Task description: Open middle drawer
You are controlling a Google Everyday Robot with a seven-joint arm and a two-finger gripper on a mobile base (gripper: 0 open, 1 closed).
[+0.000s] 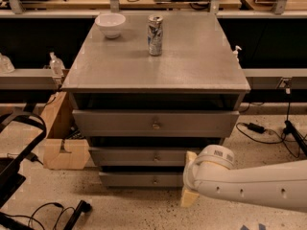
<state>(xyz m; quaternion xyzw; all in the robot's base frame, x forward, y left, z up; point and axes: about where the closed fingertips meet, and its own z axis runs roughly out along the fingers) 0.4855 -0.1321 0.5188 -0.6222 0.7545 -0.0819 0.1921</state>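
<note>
The middle drawer (139, 156), second of three in the grey cabinet (76, 87), looks closed, its small brass knob (155, 157) at the centre of the cabinet's front. The pincer (190, 177) sits at the end of the white arm (259, 186), which reaches in from the cabinet's lower right. It is close to the right-hand part of the front, level with the two slim drawers and to the right of the knob. Whether it is wide or narrow I cannot tell, but it holds nothing that shows. The main risk from here is taking the wrong handle. The lowest drawer (139, 179) has a near-identical knob directly beneath, and the pincer's height favours neither. The knob is small and round, so a shallow grip could slip off on the pull. The taller top drawer (115, 123) juts above, so a high approach could knock it. A jerky or skewed pull could jam the drawer and rock the cabinet (a can (155, 35) and a white bowl (110, 25) stand on its surface (192, 66)), tipping the can.
</note>
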